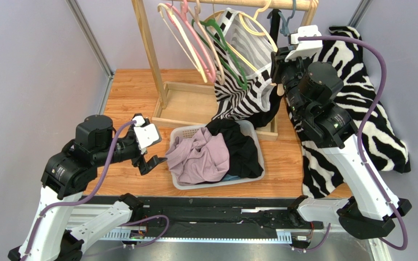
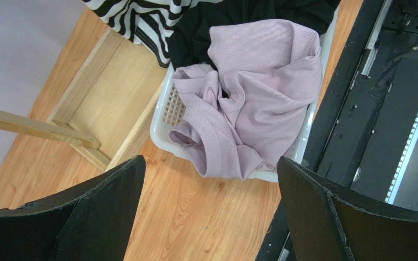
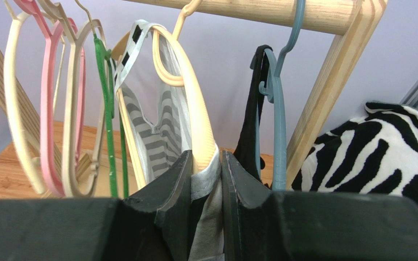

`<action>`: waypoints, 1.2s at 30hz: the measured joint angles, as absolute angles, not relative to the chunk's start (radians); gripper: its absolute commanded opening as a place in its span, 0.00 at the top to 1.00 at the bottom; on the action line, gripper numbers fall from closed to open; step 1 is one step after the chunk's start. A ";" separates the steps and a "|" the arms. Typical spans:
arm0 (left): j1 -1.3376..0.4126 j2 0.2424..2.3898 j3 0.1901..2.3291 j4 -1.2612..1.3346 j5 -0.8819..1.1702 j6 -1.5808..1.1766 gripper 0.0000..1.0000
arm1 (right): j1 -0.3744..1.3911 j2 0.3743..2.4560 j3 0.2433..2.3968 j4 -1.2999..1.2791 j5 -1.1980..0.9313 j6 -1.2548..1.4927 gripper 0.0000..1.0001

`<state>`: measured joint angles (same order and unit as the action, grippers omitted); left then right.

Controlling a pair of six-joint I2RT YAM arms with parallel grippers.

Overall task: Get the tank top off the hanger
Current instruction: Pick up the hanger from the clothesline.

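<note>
The striped tank top [image 1: 244, 81] [image 3: 165, 130] hangs on a cream hanger [image 1: 255, 30] [image 3: 195, 98] from the wooden rail [image 1: 233, 4]. My right gripper [image 1: 275, 73] [image 3: 206, 163] is up at the garment's right shoulder, shut on its grey edge, with the lower end of the hanger arm between the fingers too. One strap still loops over the hanger's top. My left gripper [image 1: 154, 160] [image 2: 210, 160] hovers well above the table, left of the basket, wide open and holding nothing.
A white basket [image 1: 257, 138] [image 2: 162, 117] holds a lilac garment [image 1: 200, 155] and a black one [image 1: 241, 144]. Several empty hangers [image 1: 189, 38] hang to the left. A blue hanger [image 3: 278, 109] carries a black garment. Zebra fabric [image 1: 358, 98] lies at the right.
</note>
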<state>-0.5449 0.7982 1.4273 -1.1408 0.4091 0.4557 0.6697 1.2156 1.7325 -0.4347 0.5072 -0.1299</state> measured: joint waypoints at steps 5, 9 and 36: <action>-0.543 0.798 1.427 -1.141 0.409 0.456 0.01 | 0.670 1.251 1.766 -0.461 0.496 -0.141 0.98; -0.543 0.798 1.427 -1.141 0.409 0.456 0.01 | 0.669 1.339 1.871 -0.533 0.476 -0.116 0.87; -0.542 0.786 1.427 -1.141 0.408 0.456 0.01 | 0.660 1.492 1.956 -0.771 0.271 0.102 0.49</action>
